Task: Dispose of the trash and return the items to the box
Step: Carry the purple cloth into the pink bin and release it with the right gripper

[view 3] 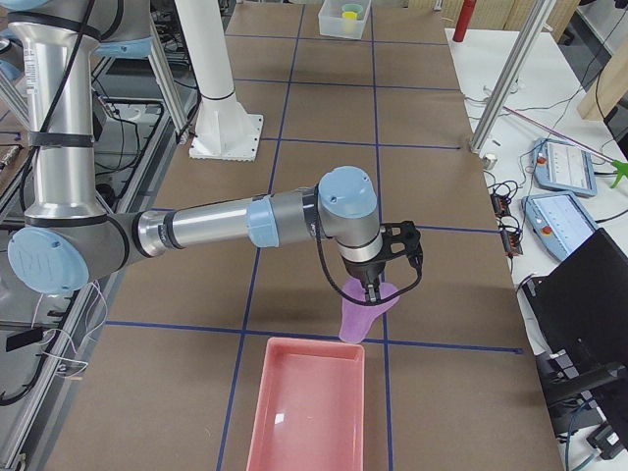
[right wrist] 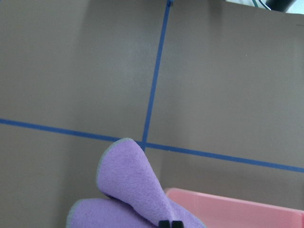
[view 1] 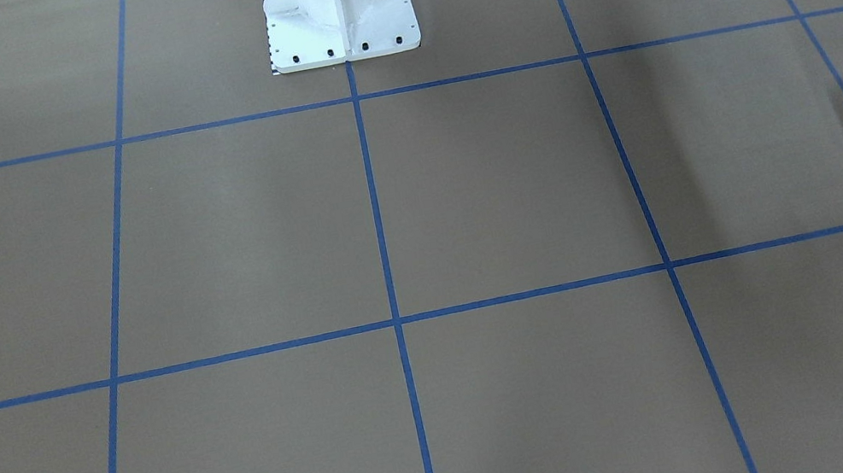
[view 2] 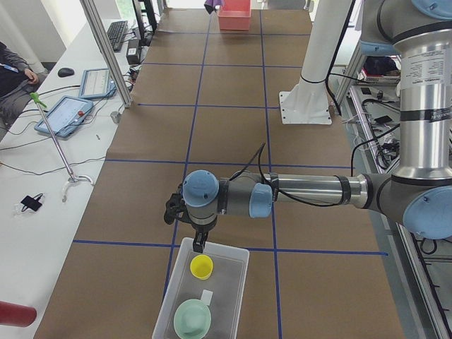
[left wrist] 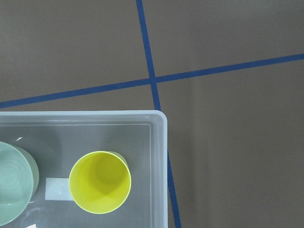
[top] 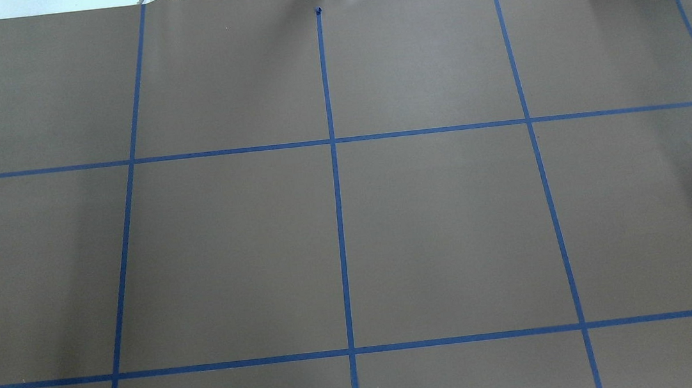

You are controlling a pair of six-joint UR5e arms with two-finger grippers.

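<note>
Hanging just past the far short rim of the pink tray (view 3: 304, 412), the trash (view 3: 361, 312), a soft lilac cloth, dangles from the right gripper (view 3: 372, 291). Its fingers (right wrist: 164, 223) are pinched closed on the cloth's upper fold, and the loose tail reaches down about to the level of that rim. The right wrist view shows the cloth overlapping only the tray's edge, with brown tabletop (view 3: 324, 177) behind most of it, so I judge it is not yet properly over the tray. Letting go here would likely drop the cloth onto the rim or outside the tray. A limp fold could also drape half in, half out, or cling to the fingers as they part. Well apart from the tray, at the opposite end of the tabletop, stands the box (view 2: 227, 279) with the yellow cup (view 2: 201, 265) and mint-green bowl (view 2: 192, 318) inside, so the items look returned. The left gripper (view 2: 200, 244) hovers over the box rim that faces the tray; whether its fingers are open or closed cannot be told.
</note>
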